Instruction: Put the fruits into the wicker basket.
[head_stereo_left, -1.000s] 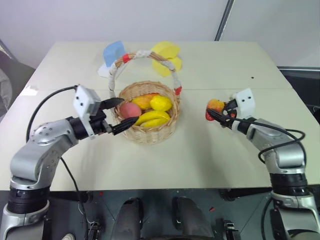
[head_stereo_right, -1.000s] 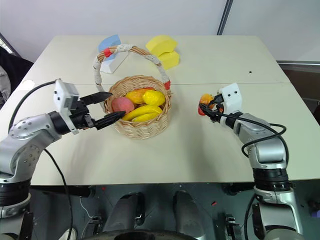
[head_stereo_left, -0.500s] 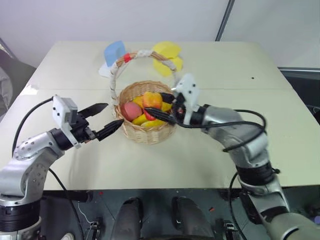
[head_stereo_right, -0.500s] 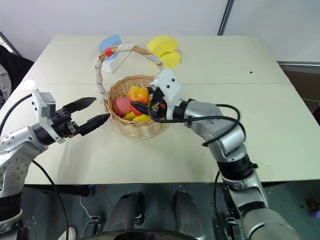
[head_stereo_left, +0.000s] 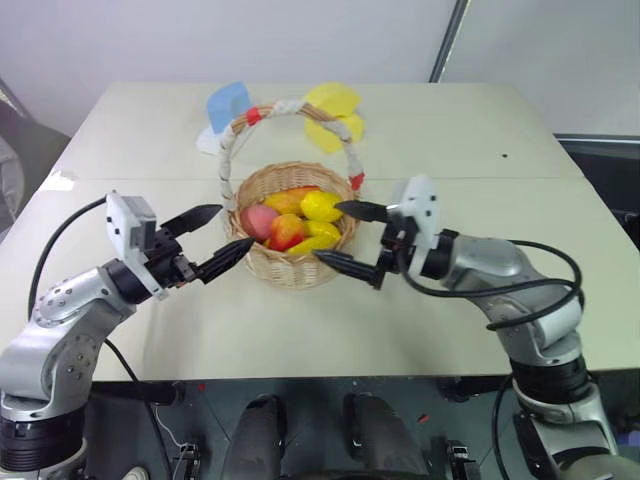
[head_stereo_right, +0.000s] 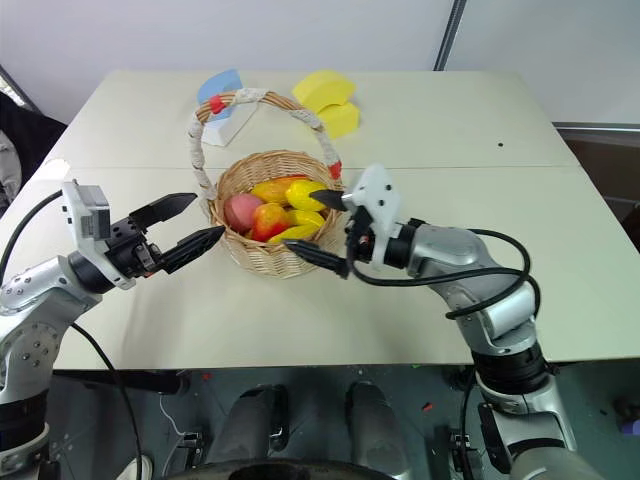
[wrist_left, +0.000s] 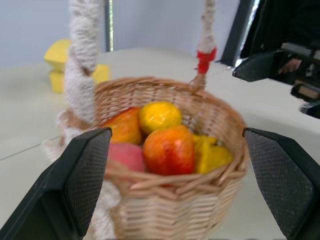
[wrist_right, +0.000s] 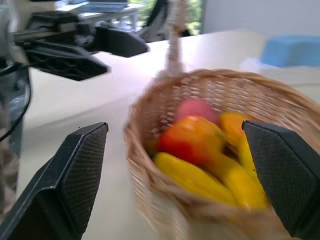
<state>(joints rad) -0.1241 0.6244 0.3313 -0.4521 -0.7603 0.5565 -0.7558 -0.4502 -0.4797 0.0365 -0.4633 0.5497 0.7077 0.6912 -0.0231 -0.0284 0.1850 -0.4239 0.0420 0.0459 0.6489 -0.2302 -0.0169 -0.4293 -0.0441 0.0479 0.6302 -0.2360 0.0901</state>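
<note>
The basket (head_stereo_left: 295, 225) sits mid-table and holds all five fruits: the peach (head_stereo_left: 259, 222) at its 9 o'clock, the red-and-yellow mango (head_stereo_left: 287, 232) in the middle, the orange mango (head_stereo_left: 288, 201) at 12, the lemon (head_stereo_left: 322, 206) at 2, and the banana (head_stereo_left: 318, 237) at 4. The left gripper (head_stereo_left: 213, 243) hangs at the basket's 9 o'clock, the right gripper (head_stereo_left: 348, 236) at its 3; both are spread wide and hold nothing. Beyond the handle (head_stereo_left: 285, 120) lie a blue block (head_stereo_left: 227, 106) and a yellow block (head_stereo_left: 333, 113).
</note>
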